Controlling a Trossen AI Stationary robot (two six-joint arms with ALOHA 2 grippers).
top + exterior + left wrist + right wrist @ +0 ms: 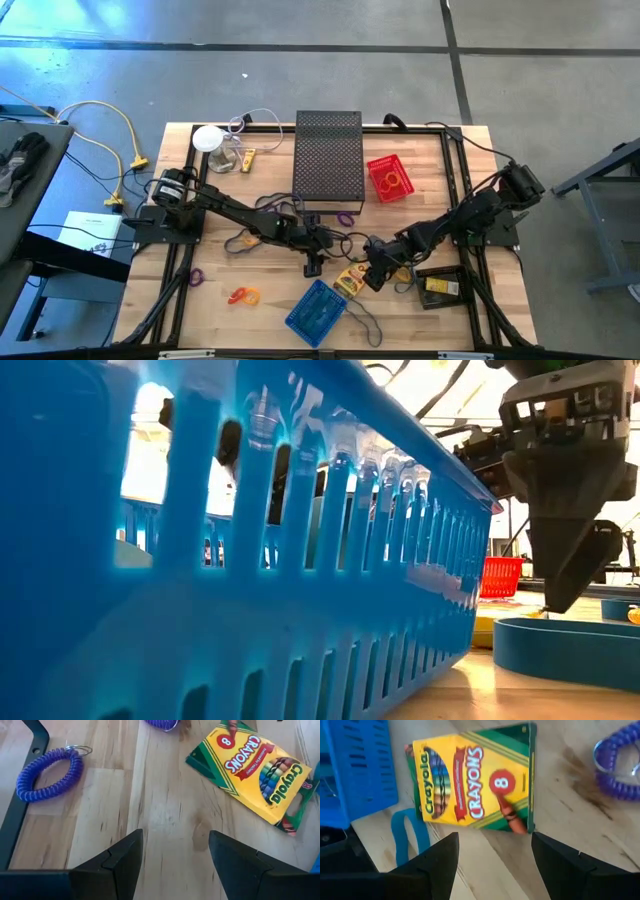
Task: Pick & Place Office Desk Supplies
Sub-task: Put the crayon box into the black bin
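This looks like a robotics lab or workshop rather than an office. A wooden table fitted with a black metal frame stands on a bare grey concrete floor marked with dark lines, and two dark robot arms are mounted on it. Yellow cables trail across the floor to a side bench bearing a printed sheet.

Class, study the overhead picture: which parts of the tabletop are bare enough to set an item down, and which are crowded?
Bare wood lies between the red basket and the table's right edge, and at the front left around the orange loops. The middle is crowded: both arms, cables, the crayon box and the blue basket.
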